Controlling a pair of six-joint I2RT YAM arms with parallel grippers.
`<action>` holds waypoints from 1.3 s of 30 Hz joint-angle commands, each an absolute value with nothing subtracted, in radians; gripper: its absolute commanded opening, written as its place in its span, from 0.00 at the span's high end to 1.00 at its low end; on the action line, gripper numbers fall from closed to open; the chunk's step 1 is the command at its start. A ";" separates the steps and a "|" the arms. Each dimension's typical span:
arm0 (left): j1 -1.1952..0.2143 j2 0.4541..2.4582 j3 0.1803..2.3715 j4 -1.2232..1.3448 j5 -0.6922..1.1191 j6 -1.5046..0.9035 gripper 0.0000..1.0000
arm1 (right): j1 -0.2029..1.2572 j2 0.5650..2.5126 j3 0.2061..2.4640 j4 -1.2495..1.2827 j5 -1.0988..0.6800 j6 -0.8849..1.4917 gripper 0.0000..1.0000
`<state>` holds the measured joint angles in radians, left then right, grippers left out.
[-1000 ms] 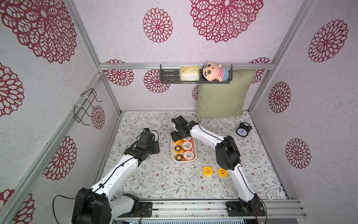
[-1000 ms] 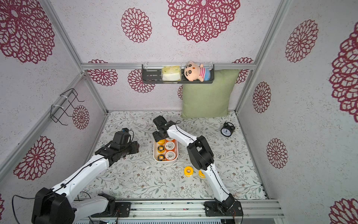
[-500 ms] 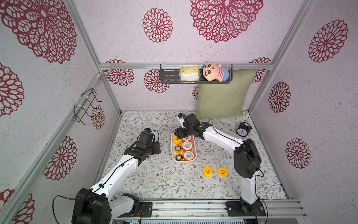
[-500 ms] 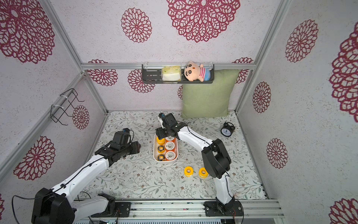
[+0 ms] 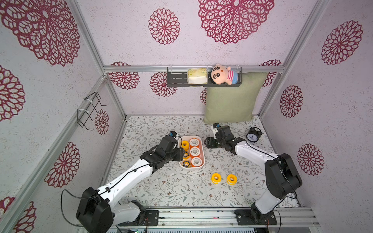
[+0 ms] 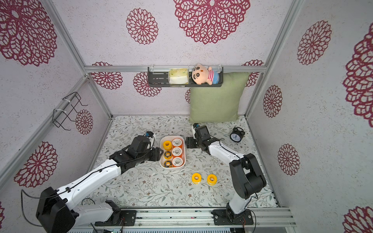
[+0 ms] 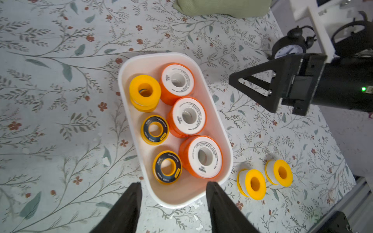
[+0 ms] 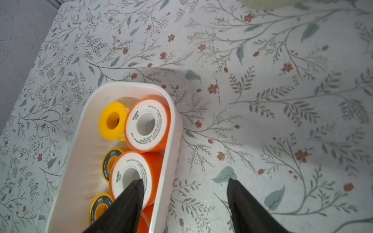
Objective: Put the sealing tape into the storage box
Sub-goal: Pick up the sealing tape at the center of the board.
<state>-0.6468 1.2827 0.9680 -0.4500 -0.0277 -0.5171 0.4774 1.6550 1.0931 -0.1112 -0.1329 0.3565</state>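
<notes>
left hand [image 7: 174,184]: fingers parted, empty, poised close to the rim of the shallow white plastic storage box [image 7: 175,198]; contact cannot be told. right hand [image 8: 184,180]: fingers wide apart, empty, just beside the box. orange, yellow and black-faced sealing tape rolls [image 7: 188,118] fill the box. two loose yellow spool rolls [image 5: 216,178] [image 5: 231,179] lie on the floral bench [image 5: 161,187] near it.

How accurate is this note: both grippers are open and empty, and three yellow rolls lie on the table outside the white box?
One detail is off: two yellow rolls, not three, lie on the table outside the white box, as both top views show. The left gripper and right gripper are open and empty, as noted.
</notes>
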 commanded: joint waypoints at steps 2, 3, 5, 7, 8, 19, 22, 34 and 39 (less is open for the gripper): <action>-0.765 1.380 1.029 -0.421 -0.065 -0.509 0.42 | 0.438 1.566 1.014 -0.033 -0.149 0.413 0.28; -0.787 1.405 1.045 -0.419 -0.065 -0.506 0.42 | 0.427 1.558 0.994 -0.029 -0.155 0.415 0.28; -0.840 1.457 1.081 -0.415 -0.066 -0.480 0.41 | 0.403 1.535 0.951 -0.021 -0.158 0.415 0.28; -0.885 1.509 1.123 -0.421 -0.069 -0.450 0.41 | 0.376 1.514 0.915 -0.013 -0.162 0.417 0.28; -0.905 1.537 1.147 -0.431 -0.069 -0.434 0.41 | 0.362 1.504 0.898 -0.008 -0.170 0.418 0.28; -1.054 1.810 1.350 -0.495 -0.004 -0.292 0.34 | 0.274 1.446 0.828 -0.020 -0.182 0.413 0.28; -1.068 1.864 1.378 -0.499 0.017 -0.274 0.31 | 0.254 1.432 0.811 -0.021 -0.188 0.413 0.28; -1.105 1.954 1.422 -0.515 0.024 -0.216 0.11 | 0.207 1.404 0.780 -0.032 -0.201 0.407 0.27; -1.122 2.001 1.425 -0.521 0.015 -0.192 0.06 | 0.199 1.401 0.776 -0.032 -0.203 0.405 0.27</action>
